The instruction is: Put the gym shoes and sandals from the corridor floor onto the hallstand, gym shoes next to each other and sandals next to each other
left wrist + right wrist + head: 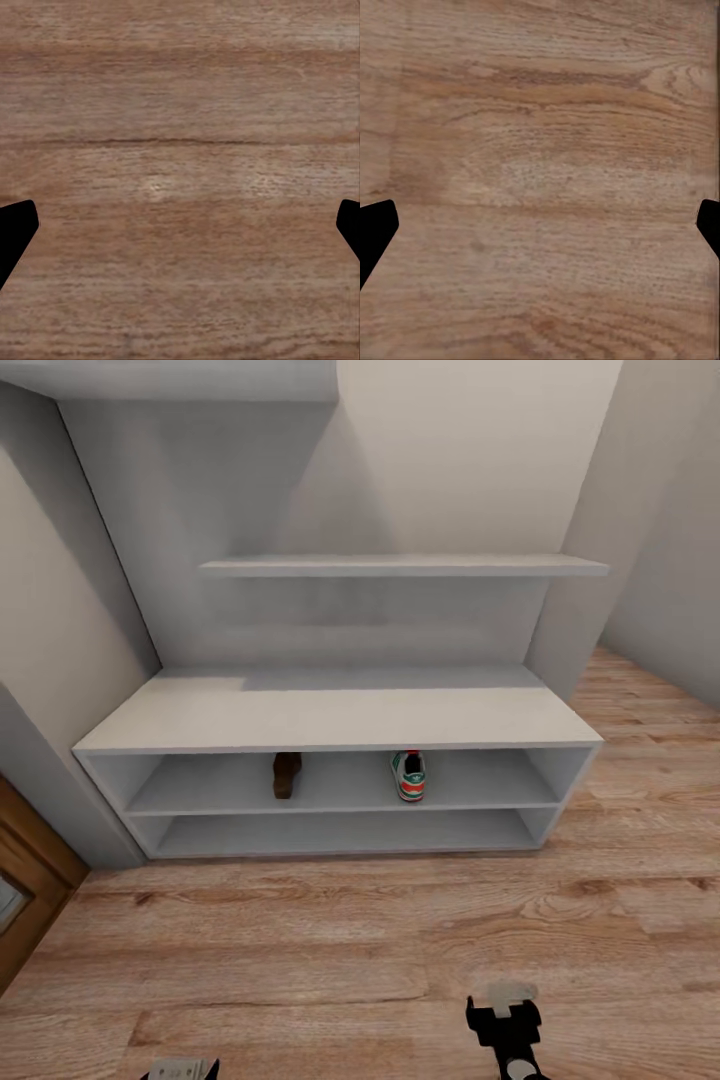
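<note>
One gym shoe [408, 776] and one sandal [287, 774] were observed well apart on the upper open shelf of the hallstand [330, 712]. The left gripper [180, 225] and right gripper [540, 225] were recorded with jaws spread wide, nothing held, above the bare corridor floor [330, 950].
</note>
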`<state>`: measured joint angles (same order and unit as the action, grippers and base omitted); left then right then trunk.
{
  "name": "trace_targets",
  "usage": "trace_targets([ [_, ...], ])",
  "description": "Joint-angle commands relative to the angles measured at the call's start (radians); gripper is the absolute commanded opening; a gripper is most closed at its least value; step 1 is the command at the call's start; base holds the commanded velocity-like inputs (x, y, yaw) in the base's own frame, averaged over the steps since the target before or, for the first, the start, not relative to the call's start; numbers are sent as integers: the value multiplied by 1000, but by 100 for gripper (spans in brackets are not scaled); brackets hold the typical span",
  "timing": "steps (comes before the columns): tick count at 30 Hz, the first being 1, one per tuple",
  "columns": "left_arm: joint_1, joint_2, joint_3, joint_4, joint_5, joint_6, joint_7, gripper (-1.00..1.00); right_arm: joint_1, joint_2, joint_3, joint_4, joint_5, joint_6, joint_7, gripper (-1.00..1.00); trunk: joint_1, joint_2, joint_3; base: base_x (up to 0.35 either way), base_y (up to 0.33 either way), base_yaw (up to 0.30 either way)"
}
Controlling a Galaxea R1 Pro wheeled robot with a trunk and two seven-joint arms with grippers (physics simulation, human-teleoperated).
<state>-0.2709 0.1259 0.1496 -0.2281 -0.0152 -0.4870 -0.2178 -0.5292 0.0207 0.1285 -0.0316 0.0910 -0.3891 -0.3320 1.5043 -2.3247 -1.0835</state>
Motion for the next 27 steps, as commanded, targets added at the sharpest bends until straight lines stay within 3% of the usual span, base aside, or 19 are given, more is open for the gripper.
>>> trace_targets([
  [1,-1,-1,8,2,-2,-5,-2,100,0,-3,5,3,26,-4,-10,100,0,0,-1,0,0,0],
  [9,-1,-2,8,5,-1,-9,23,100,1,-7,5,5,87,-12,-12,100,0,0,-1,0,0,0],
  [10,-1,2,12,6,1,-10,31,100,8,14,3,5,98,-13,-14,100,0,0,-1,0,0,0],
  [18,1,0,23,8,3,-10,32,100,38,30,0,6,96,-13,-15,100,0,0,-1,0,0,0],
  [27,2,-3,25,10,19,-10,32,100,48,32,-2,4,93,-13,-16,100,0,0,-1,0,0,-17],
])
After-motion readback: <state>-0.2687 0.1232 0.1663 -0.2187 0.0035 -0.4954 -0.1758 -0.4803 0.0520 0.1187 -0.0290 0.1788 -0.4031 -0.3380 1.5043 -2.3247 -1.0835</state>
